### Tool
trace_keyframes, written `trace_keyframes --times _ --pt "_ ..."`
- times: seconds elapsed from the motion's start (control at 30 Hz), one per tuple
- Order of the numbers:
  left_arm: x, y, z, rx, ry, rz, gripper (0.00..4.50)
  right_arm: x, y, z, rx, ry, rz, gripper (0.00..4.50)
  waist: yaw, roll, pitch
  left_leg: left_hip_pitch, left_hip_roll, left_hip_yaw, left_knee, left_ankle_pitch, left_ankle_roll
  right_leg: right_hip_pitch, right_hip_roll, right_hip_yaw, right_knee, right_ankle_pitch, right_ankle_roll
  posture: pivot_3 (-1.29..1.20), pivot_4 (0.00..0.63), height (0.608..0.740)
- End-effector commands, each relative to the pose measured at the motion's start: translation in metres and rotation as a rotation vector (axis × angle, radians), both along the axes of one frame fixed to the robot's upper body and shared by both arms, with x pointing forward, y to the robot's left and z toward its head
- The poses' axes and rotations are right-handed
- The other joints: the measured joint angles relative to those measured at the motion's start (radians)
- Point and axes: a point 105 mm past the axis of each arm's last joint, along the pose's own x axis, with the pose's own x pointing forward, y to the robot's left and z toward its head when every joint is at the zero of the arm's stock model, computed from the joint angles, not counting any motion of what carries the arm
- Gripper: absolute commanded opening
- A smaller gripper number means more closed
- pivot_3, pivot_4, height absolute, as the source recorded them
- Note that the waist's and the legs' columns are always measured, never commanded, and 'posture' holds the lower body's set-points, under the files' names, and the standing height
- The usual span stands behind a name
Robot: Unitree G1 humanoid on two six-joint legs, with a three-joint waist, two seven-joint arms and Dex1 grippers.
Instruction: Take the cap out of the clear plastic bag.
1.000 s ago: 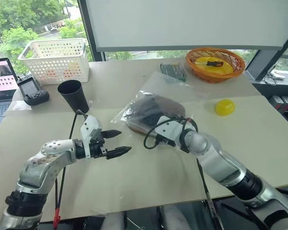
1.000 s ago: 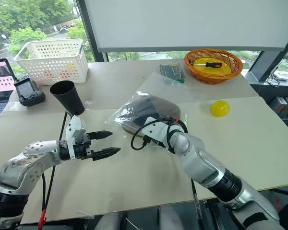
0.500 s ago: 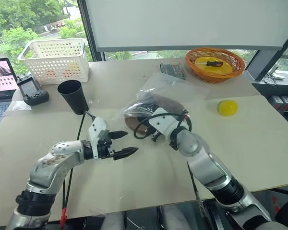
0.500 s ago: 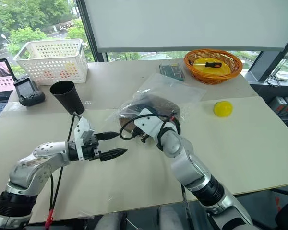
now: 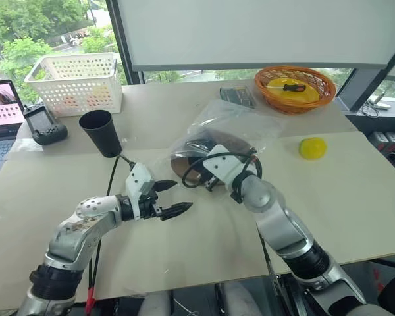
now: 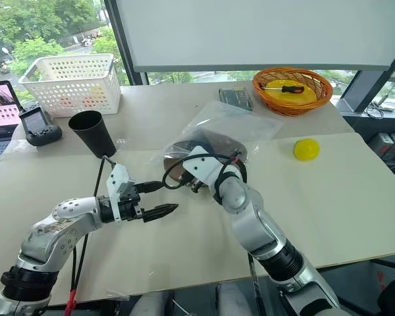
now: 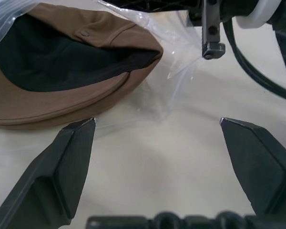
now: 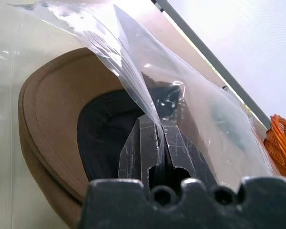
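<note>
Taking the cap (image 7: 62, 90) as the landmark: nearest the robot, the left gripper (image 5: 171, 197) hovers just short of the cap's brim, jaws spread wide and empty. In its wrist view the two black fingers (image 7: 66, 157) straddle bare table (image 5: 184, 257), with a loose flap of film lying between them and the brim.

Over the cap, the right gripper (image 8: 155, 143) has its jaws pressed together on a sheet of the clear plastic bag (image 8: 133, 71), lifting that film off the cap like a tent. The brown cap lies underside up on the table, dark lining showing, still partly under the bag.

The main risk, as I judge it, is that the left jaws close on film as well as fabric, since the flap lies right in front of the brim; cap and bag would then come away together. The thin film could also slip out of the right pinch, dropping the mouth shut, or the whole bag could slide across the smooth table.

Whether the right fingers catch one layer or both, and whether any lining is nipped with it, cannot be told. The bag's far end behind the cap is in plain view.

Left of the cap stands a black cup, and well beyond the cap an orange basket (image 5: 295, 89).
</note>
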Motion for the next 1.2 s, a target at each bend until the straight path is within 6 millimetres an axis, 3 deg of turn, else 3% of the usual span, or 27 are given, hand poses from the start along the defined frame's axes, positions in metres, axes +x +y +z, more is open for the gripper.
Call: trace_keyframes --times 0.03,0.2,0.43,0.57,0.7,1.0,1.2 --pt "0.007 -0.003 0.005 -0.013 -0.031 0.014 4.50 0.001 0.001 0.021 0.020 -0.082 0.011 0.07 0.000 0.000 0.000 0.000 0.000 0.000 0.000 0.000 0.000 0.000 0.000 0.000 0.000 0.000 0.000 0.00 0.150 0.736" --pt "0.015 -0.017 -0.006 0.018 -0.081 0.033 4.50 0.002 0.002 0.019 0.020 -0.071 0.014 0.07 0.000 0.000 0.000 0.000 0.000 0.000 0.000 0.000 0.000 0.000 0.000 0.000 0.000 0.002 -0.004 0.00 0.150 0.736" --pt "0.037 -0.020 -0.001 0.183 -0.374 0.073 4.50 0.002 0.002 0.014 -0.004 -0.048 0.016 0.07 0.000 0.000 0.000 0.000 0.000 0.000 0.000 0.000 0.000 0.000 0.000 0.000 0.000 0.003 -0.004 0.00 0.150 0.736" --pt "0.045 -0.019 0.004 0.138 -0.368 0.096 4.50 0.000 0.005 0.012 -0.003 -0.039 0.023 0.07 0.000 0.000 0.000 0.000 0.000 0.000 0.000 0.000 0.000 0.000 0.000 0.000 0.000 0.003 -0.005 0.00 0.150 0.736" --pt "0.051 -0.019 -0.011 0.263 -0.417 0.098 4.50 0.000 0.006 0.011 -0.002 -0.039 0.023 0.07 -0.001 0.000 0.000 0.000 0.000 0.000 0.000 0.000 0.000 0.000 0.000 0.000 0.000 0.003 -0.004 0.00 0.150 0.736" --pt "0.077 -0.035 -0.006 0.315 -0.503 0.142 4.50 -0.002 0.007 0.009 0.002 -0.033 0.023 0.07 0.002 0.000 0.000 -0.001 -0.001 0.000 0.000 0.000 0.000 0.000 0.000 0.000 0.000 0.003 -0.004 0.00 0.150 0.736" --pt "0.094 -0.041 -0.029 0.483 -0.531 0.118 4.50 -0.002 0.008 0.009 0.008 -0.035 0.019 0.07 0.000 0.000 0.000 0.000 -0.001 0.000 0.000 0.000 0.000 0.000 0.000 0.000 0.000 0.003 -0.004 0.00 0.150 0.736"
